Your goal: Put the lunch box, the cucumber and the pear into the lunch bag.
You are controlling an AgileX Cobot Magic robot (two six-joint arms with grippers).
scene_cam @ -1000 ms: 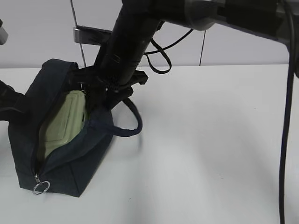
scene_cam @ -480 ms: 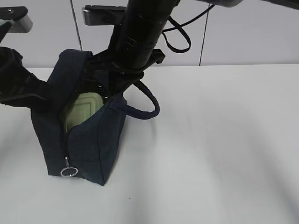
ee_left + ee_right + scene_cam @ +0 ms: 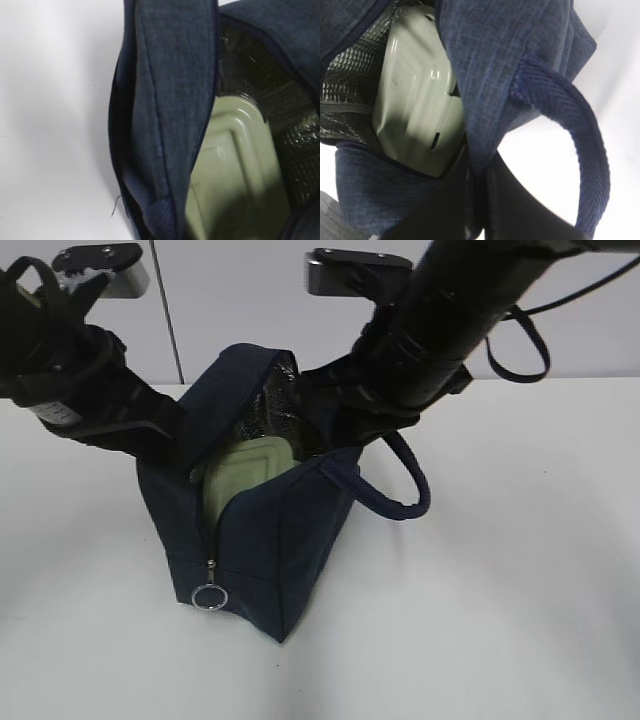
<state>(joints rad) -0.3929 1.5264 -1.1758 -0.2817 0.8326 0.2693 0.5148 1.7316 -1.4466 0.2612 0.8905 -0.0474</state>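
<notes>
White table (image 3: 500, 590) under grey wall — lunch bag (image 3: 270, 560) holds lunch box (image 3: 245, 475).

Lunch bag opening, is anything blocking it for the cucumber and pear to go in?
The lunch bag gapes open at the top, both hands pinching its fabric edges. Inside, the lunch box stands on edge and fills much of the mouth. Neither cucumber nor pear is visible in any view.

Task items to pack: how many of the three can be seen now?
1. Only the lunch box shows, standing on edge inside the open lunch bag. The cucumber and pear are not visible; they may be hidden deeper in the bag.
</notes>
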